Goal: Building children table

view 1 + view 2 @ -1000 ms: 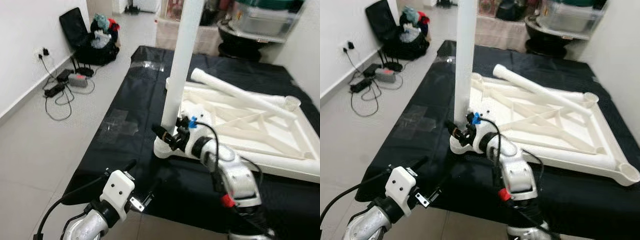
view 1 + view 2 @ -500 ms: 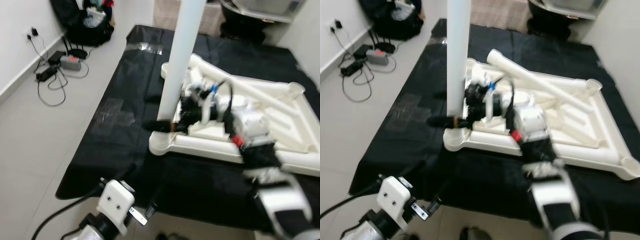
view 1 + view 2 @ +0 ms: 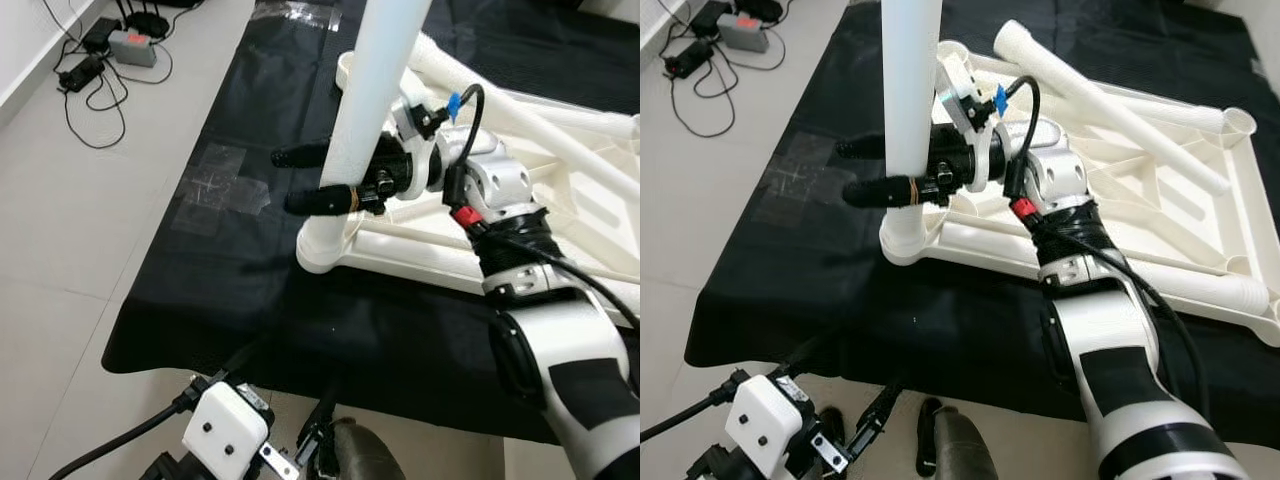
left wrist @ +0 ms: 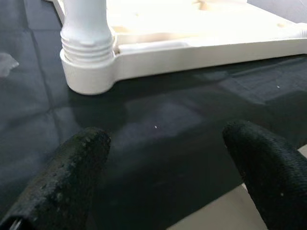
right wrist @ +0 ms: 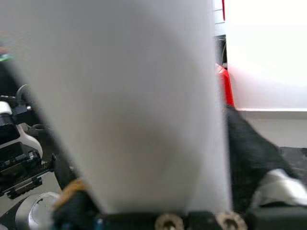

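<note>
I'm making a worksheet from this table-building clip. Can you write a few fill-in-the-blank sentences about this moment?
1. The right gripper has its fingers on either side of the upright white ____.
2. The table frame lies on a ____ cloth.
3. The upright leg stands in a ____ socket of the frame.
4. The left gripper is ____.

Missing words: leg; black; corner; open

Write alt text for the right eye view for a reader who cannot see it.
The right gripper clasps an upright white table leg standing in the corner socket of an upturned white tabletop on a black mat. The left gripper hangs low.
</note>
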Controlling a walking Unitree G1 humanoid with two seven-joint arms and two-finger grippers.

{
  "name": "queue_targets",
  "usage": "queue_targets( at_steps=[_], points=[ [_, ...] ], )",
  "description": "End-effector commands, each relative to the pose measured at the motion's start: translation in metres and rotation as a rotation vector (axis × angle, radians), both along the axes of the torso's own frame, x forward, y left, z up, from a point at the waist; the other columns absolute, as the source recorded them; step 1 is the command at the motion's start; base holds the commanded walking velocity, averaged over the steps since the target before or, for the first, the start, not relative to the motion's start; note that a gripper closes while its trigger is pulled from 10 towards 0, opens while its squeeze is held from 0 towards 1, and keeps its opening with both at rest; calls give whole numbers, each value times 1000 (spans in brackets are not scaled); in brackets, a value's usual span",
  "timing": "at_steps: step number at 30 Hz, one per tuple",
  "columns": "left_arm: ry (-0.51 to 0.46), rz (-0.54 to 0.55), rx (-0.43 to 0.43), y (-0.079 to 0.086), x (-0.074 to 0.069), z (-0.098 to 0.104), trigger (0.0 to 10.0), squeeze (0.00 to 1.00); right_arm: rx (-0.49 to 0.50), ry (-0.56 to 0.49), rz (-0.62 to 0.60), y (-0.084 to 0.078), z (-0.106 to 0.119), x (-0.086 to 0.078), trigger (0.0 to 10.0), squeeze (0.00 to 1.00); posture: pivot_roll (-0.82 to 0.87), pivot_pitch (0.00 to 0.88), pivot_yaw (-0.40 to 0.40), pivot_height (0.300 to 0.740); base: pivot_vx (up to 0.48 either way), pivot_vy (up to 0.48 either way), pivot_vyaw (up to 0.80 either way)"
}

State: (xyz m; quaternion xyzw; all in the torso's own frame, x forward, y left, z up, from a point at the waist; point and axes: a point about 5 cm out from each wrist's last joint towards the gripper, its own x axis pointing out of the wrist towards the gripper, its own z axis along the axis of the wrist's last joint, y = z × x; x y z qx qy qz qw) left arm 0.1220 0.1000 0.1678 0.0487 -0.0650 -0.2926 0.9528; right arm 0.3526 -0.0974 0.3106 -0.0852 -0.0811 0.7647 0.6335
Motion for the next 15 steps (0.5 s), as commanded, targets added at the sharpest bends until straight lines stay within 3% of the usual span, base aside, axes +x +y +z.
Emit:
queue_targets(
  at_steps=[1,8,10,11,12,13,14,15],
  points=[
    [38,-10,9,1,-3,-4,9294,0,22,-20,-9,-10,7,1,0,0,171,344,-120,740,0,0,0],
    [44,-7,19,3,7,-10,9373,0,42,-42,-74,-31,5,1,0,0,123,291,-116,740,0,0,0],
    [44,-5,24,4,15,-16,9451,0,78,-40,-285,-39,-11,0,0,0,92,243,-130,740,0,0,0],
    [44,-5,24,4,15,-16,9451,0,78,-40,-285,-39,-11,0,0,0,92,243,-130,740,0,0,0],
    [45,-3,28,4,19,-19,9490,0,125,8,-422,-39,-22,-5,0,0,85,226,-132,740,0,0,0],
    [47,-2,33,5,24,-24,9451,0,115,88,-668,-26,-54,-16,0,0,86,196,-138,740,0,0,0],
    [47,-2,33,5,24,-24,9451,0,115,88,-668,-26,-54,-16,0,0,86,196,-138,740,0,0,0],
    [51,2,39,7,31,-29,9529,0,43,129,-1053,-16,-93,-27,0,0,60,164,-130,740,0,0,0]
  ],
)
